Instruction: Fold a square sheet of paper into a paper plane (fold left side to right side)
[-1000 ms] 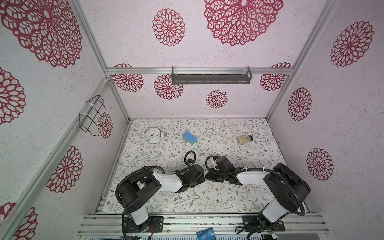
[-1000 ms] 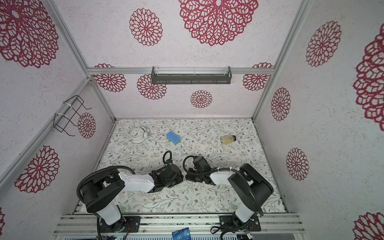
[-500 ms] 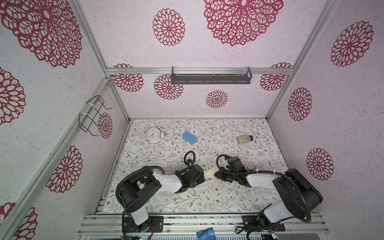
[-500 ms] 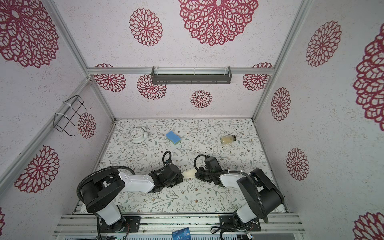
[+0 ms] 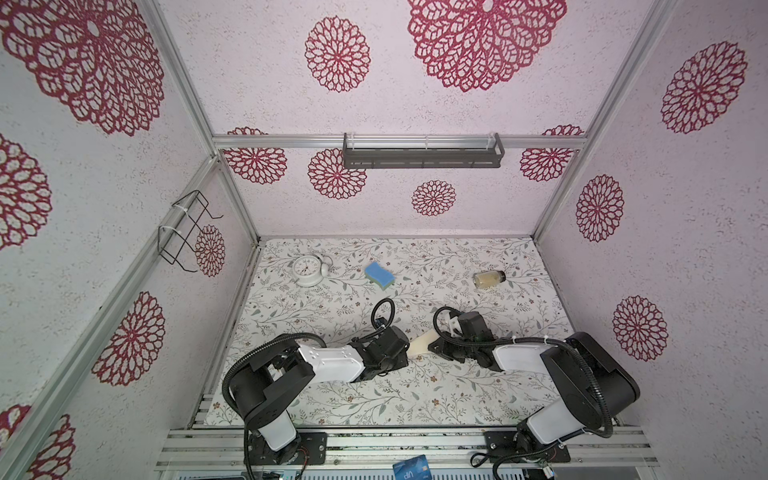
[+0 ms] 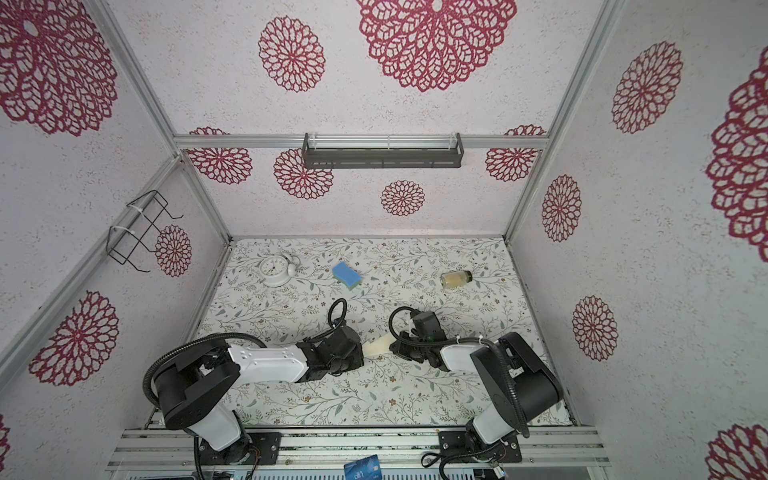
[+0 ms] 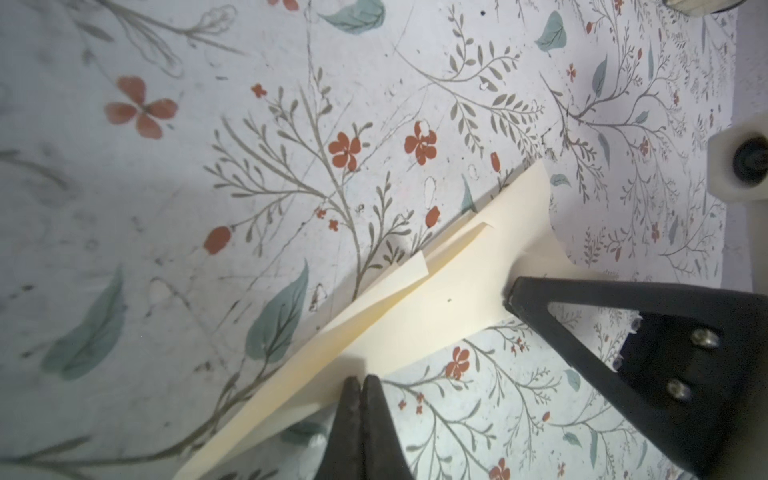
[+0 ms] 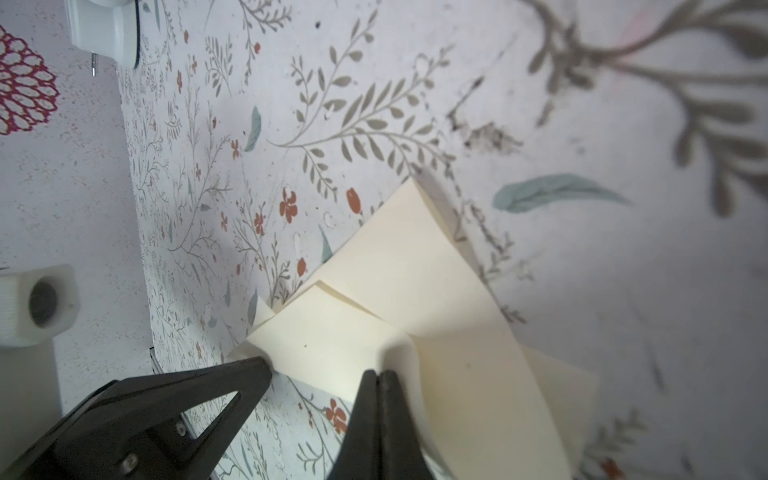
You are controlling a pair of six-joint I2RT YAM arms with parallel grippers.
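The square sheet of paper (image 5: 420, 345) (image 6: 376, 346) is cream and folded into a narrow, layered strip on the floral table, mid-front. My left gripper (image 7: 360, 380) is shut, its tips against the strip's near edge. My right gripper (image 8: 378, 374) is shut too, its tips against the other end, where a flap (image 8: 478, 332) curls up beside it. I see no paper between either pair of fingers. In both top views the left gripper (image 5: 405, 352) and right gripper (image 5: 434, 347) face each other across the short visible strip. No finished paper plane shows.
A white alarm clock (image 5: 306, 270), a blue sponge (image 5: 379, 275) and a small jar (image 5: 489, 278) on its side lie along the back of the table. A wire rack (image 5: 185, 230) hangs on the left wall and a dark shelf (image 5: 422, 151) on the back wall.
My right gripper slid to the right, away from the left one, uncovering the cream strip between them. Over the last half second both arms have moved slightly.
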